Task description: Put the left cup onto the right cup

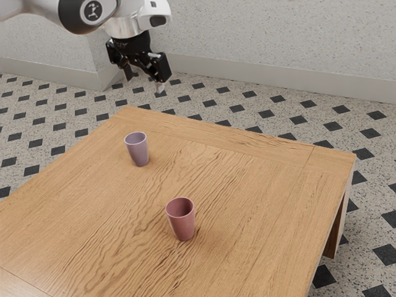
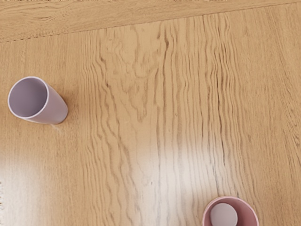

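Note:
Two cups stand upright and apart on the wooden table (image 1: 260, 179). The lilac cup (image 1: 137, 148) is toward the exterior view's left and farther back. A dusky pink cup (image 1: 180, 218) stands nearer the front, toward the exterior view's right. My gripper (image 1: 146, 80) hangs high above the table's far edge, well above and behind the lilac cup, open with nothing between its fingers. Looking down in the wrist view, I see the lilac cup (image 2: 35, 101) tilted by perspective and the pink cup (image 2: 230, 214) from straight above, both empty.
The table's far edge (image 2: 141, 19) runs past the lilac cup. A tiled floor (image 1: 322, 105) with black diamonds surrounds the table, and a pale wall (image 1: 278, 37) stands behind. Bare wood lies between and around the cups.

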